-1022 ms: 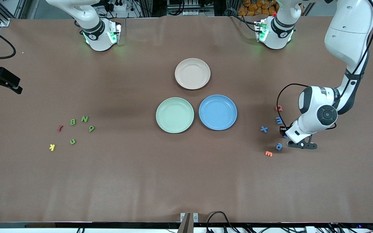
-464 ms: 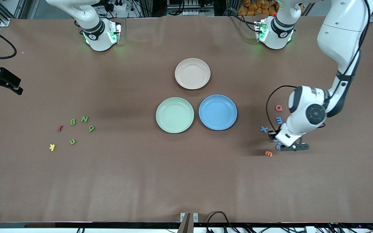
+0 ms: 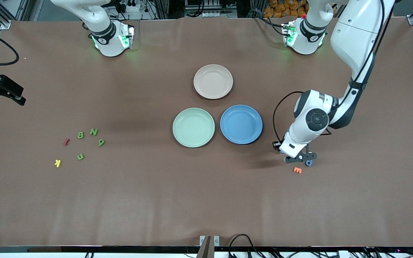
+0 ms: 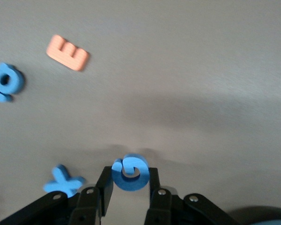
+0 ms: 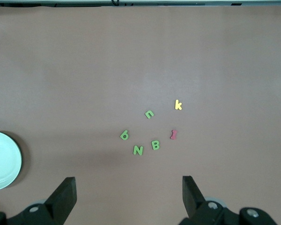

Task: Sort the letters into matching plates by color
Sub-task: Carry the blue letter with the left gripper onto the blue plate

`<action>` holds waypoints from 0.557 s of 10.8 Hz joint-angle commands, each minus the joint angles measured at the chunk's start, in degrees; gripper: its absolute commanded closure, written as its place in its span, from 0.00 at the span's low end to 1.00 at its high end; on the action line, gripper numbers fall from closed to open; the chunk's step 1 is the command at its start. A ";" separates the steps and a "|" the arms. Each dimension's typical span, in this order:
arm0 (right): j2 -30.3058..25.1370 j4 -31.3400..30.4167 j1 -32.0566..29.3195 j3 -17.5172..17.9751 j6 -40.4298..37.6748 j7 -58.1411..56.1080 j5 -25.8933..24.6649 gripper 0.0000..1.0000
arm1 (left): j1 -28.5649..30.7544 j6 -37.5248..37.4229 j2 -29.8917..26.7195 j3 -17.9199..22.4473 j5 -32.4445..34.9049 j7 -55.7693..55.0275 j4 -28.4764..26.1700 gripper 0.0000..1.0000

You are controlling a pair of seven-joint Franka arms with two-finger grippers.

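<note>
Left wrist view: my left gripper (image 4: 130, 187) is clamped on a blue letter (image 4: 130, 172), a rounded piece whose lower edge shows between my fingers (image 4: 104, 186). The table beneath shows a blue x (image 4: 63, 182), a blue looped letter (image 4: 6, 82) and an orange E (image 4: 68, 52); another blue scrap is cut off at the frame's corner. From the front, my left gripper (image 3: 300, 158) hangs over bare table between the blue plate (image 3: 241, 124) and the orange E (image 3: 297, 170), and my forearm covers most of the blue cluster. The mint plate (image 3: 193, 127) sits beside the blue one. My right gripper (image 5: 129, 199), at the left edge of the front frame, waits with fingers wide apart, looking down on four green letters (image 5: 138, 150), a yellow k (image 5: 178, 105) and a red piece (image 5: 173, 134).
</note>
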 commanded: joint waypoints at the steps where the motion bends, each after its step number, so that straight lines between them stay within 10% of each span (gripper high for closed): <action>1: -0.18 0.01 0.01 0.24 -0.39 0.61 -0.19 0.00 | -5.67 -0.29 0.25 0.58 -0.18 -8.95 0.51 1.00; 6: -0.18 0.01 0.01 0.24 -0.30 0.61 -0.19 0.00 | -12.97 -0.29 0.51 0.67 -0.09 -19.41 0.95 1.00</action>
